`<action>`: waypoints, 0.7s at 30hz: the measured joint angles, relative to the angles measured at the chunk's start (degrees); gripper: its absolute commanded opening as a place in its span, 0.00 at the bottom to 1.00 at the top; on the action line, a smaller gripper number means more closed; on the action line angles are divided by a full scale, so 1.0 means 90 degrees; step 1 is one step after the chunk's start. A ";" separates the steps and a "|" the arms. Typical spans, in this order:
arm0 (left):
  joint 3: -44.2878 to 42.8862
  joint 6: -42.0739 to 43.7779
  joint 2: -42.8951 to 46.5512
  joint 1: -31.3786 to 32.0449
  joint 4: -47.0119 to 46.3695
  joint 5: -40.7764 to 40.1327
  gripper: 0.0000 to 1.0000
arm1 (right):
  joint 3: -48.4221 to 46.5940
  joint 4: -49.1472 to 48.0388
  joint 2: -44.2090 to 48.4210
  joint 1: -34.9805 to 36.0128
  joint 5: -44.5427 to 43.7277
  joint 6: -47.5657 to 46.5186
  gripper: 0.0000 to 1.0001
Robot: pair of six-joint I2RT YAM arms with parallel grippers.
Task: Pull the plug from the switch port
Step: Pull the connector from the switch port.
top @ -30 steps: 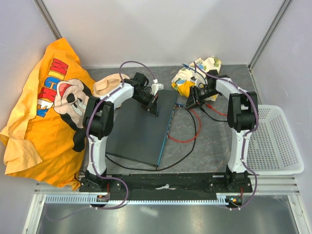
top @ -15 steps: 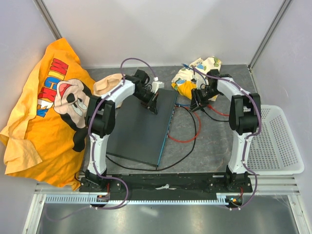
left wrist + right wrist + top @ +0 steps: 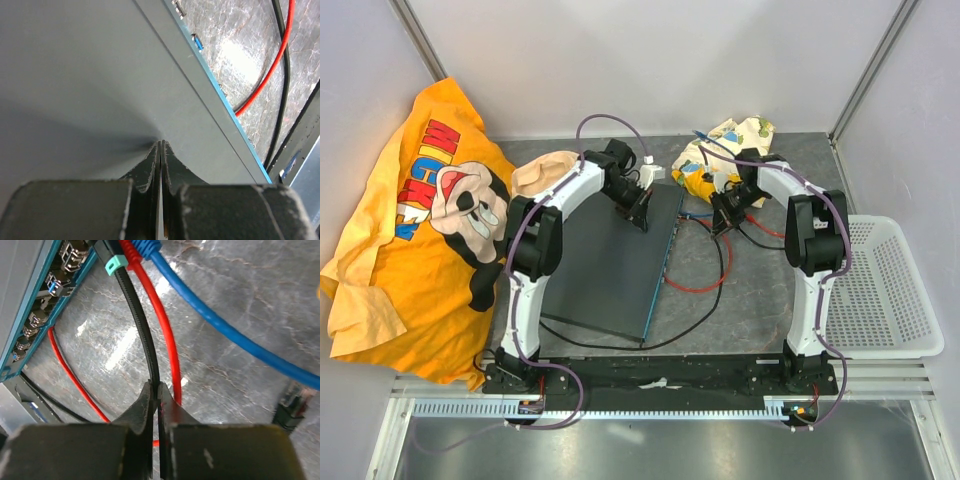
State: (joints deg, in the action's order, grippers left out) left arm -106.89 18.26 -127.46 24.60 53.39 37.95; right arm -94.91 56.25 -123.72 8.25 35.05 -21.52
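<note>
Grey switch [image 3: 605, 270] under closed left pincer [image 3: 160, 146]; right pincer [image 3: 155, 388] shut, tips against black cable [image 3: 136, 325] right of switch

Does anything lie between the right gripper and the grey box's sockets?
Yes. A black cable and a red cable run in front of the right gripper, between it and the sockets on the switch.

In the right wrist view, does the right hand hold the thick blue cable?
No, the thick blue cable lies well apart from the shut right hand.

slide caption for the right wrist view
Right gripper shut, tips at the black cable and red cable, beside the switch
</note>
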 measured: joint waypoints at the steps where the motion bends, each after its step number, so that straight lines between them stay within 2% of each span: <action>1: -0.0078 0.0024 -0.0032 0.0015 0.0032 -0.0015 0.05 | 0.0000 -0.0017 0.0007 -0.0032 0.0005 -0.0005 0.00; 9: -0.1209 0.0029 -0.0491 0.0034 0.0080 0.0034 0.02 | -0.0095 -0.0338 0.0063 -0.0488 0.0323 0.0578 0.00; 15: -0.2055 -0.0384 -0.0872 0.0126 -0.0194 0.0260 0.01 | -0.0097 -0.0464 0.0027 -0.0651 0.0629 0.1132 0.00; 21: -0.2178 -0.0214 -0.0884 0.0775 -0.0437 -0.0716 0.02 | -0.0097 -0.0481 0.0027 -0.0685 0.0702 0.1365 0.00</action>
State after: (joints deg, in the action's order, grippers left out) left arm -126.50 16.34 -135.41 31.57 49.45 31.51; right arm -95.79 51.92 -123.48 2.09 41.36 -9.23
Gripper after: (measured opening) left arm 0.022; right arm 0.018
